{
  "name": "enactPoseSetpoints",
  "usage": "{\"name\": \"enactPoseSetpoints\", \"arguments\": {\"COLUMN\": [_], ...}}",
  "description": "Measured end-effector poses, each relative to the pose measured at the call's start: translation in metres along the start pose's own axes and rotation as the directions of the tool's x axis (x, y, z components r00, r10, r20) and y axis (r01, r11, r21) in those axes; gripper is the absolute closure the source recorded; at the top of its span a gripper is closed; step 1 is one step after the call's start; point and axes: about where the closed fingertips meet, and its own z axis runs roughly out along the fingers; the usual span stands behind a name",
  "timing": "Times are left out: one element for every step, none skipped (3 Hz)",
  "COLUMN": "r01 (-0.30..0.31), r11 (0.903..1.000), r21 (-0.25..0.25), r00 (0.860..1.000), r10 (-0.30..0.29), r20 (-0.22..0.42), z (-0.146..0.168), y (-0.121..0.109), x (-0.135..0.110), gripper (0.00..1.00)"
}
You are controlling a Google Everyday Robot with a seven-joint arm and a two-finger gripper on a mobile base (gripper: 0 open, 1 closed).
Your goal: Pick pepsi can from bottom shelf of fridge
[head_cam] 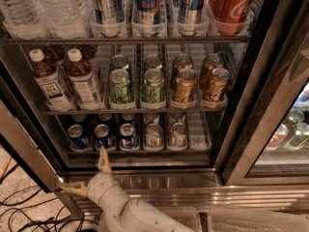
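Observation:
The fridge point(270, 105) stands open in front of me. Its bottom shelf point(198, 129) is a low wire rack with clear lane dividers. Three dark blue pepsi cans stand at its front left: one point(78, 137), one point(103, 137) and one point(128, 136), with more behind them. My gripper point(82, 169) is below the shelf at the stainless sill, in front of the left and middle cans. It is open and empty. One finger point(103, 159) points up at the middle pepsi can and the other point(72, 189) points left.
Two plain silver cans point(153, 135) stand right of the pepsi cans. The tier above holds tea bottles point(50, 83), green cans point(120, 87) and gold cans point(184, 86). The stainless sill point(169, 180) runs along the front. Cables point(19, 211) lie on the floor at left.

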Motion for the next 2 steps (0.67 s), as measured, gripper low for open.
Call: {"name": "enactPoseSetpoints", "arguments": {"r01": [-0.029,-0.028], "r11": [0.9972,0.9971], "r21": [0.069,0.071], "r00": [0.997,0.997], "r10": [0.025,0.023], "r20": [0.067,0.068], "z": [0.0111,0.0110], "y": [-0.0187,-0.0186], "x": [0.0120,0.0126], "gripper": [0.00,0.00]}}
